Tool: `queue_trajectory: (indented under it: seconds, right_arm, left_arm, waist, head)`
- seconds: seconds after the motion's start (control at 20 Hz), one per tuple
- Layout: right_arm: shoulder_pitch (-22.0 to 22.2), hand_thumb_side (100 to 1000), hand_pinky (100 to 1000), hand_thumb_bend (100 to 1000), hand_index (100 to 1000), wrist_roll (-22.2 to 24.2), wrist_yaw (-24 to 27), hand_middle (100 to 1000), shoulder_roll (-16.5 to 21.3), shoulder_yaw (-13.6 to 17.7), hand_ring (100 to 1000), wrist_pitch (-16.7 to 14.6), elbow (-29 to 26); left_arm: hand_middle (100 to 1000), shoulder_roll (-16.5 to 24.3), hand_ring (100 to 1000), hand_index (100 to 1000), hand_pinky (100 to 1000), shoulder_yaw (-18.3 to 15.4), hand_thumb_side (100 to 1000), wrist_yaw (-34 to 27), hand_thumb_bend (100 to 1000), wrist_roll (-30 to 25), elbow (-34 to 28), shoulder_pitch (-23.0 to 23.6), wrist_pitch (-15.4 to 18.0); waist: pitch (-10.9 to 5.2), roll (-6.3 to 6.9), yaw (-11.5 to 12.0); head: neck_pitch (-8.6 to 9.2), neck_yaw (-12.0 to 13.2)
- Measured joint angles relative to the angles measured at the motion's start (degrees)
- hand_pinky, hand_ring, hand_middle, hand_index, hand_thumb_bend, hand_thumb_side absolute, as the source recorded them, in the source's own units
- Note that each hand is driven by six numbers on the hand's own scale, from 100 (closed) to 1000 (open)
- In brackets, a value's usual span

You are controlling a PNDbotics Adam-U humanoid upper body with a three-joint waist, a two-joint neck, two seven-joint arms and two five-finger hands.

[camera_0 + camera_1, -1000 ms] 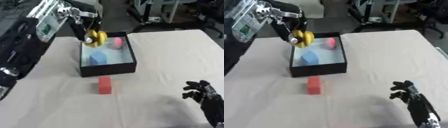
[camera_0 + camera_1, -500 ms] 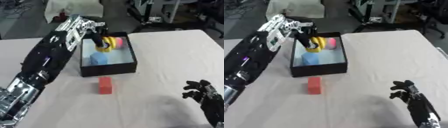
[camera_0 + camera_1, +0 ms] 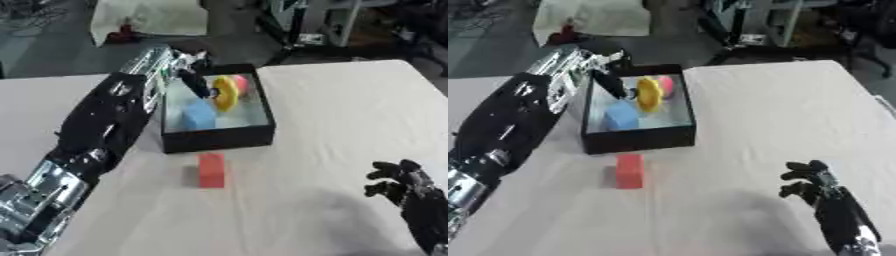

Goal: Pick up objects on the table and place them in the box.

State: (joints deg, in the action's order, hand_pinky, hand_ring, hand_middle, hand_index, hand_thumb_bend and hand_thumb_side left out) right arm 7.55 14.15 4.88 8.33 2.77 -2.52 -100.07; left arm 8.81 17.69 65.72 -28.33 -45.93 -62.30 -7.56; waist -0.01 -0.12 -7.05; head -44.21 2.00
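From the left eye view, the left arm runs up from the lower left corner over the table (image 3: pixel 332 100) to the box (image 3: pixel 219 137), a black tray with a pale floor. The left hand (image 3: pixel 194 75) is over the box's far left part, its dark fingers (image 3: pixel 199 86) pointing mostly sideways beside a yellow piece (image 3: pixel 224 92). The fingers touch or nearly touch the piece, but I cannot tell whether they are closed on it or have let go. The yellow piece stands on edge inside the box, with a pink piece (image 3: pixel 241 84) just behind it at the far wall. A blue block (image 3: pixel 199 116) lies in the box's near left part. On the cloth just in front of the box a red block (image 3: pixel 211 170) lies alone, apart from both hands. The right hand (image 3: pixel 401 180) hovers at the lower right, fingers curled and holding nothing.

From the right eye view, the same layout shows shifted a little left. The left hand's fingers reach mostly sideways between the box's left wall and the yellow piece. The red block sits near the box's front wall, not touching it. The right hand is well apart from everything, fingers bent inward.
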Motion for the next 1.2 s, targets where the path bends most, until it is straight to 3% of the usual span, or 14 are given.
queue_trajectory:
  seconds: [0.05, 0.15, 0.45, 0.85, 1.2]
  right_arm:
    - [0.0, 1000, 746, 100, 761, 0.0, 0.0, 602, 0.0, 0.0, 516, 0.0, 0.0]
    - [0.0, 1000, 746, 100, 761, 0.0, 0.0, 602, 0.0, 0.0, 516, 0.0, 0.0]
    - [0.0, 1000, 746, 100, 761, -0.1, 0.0, 602, 0.0, 0.0, 516, 0.0, 0.0]
    - [0.0, 1000, 746, 100, 761, -0.2, 0.0, 603, 0.0, 0.1, 516, 0.1, 0.0]
    - [0.0, 1000, 746, 100, 761, -0.5, 0.0, 603, 0.0, 0.4, 516, 0.0, 0.0]
  left_arm:
    - [870, -0.1, 823, 903, 796, -0.2, 824, 1.0, 649, 1.0, 0.4, 0.1, -0.3]
    - [870, -0.3, 822, 903, 797, -0.8, 836, 3.0, 654, 3.0, 0.7, 0.3, -0.6]
    - [877, 1.0, 833, 911, 824, -1.1, 771, 8.0, 570, 8.0, -2.3, 0.9, 2.6]
    - [858, 9.6, 806, 913, 814, 8.5, 700, 4.0, 505, 3.6, -12.9, 1.3, 9.3]
    - [788, 16.7, 752, 875, 785, 15.4, 597, -2.3, 434, -2.6, -23.3, 7.0, 15.7]
  waist:
    - [0.00, -0.03, 0.0]
    - [0.00, -0.08, 0.0]
    - [0.00, -0.10, 0.1]
    - [0.02, -0.10, 0.5]
    - [0.02, -0.08, 1.1]
  head:
    - [0.00, 0.0]
    - [0.00, 0.0]
    - [0.00, -0.4]
    - [0.00, -1.2]
    - [0.00, -1.9]
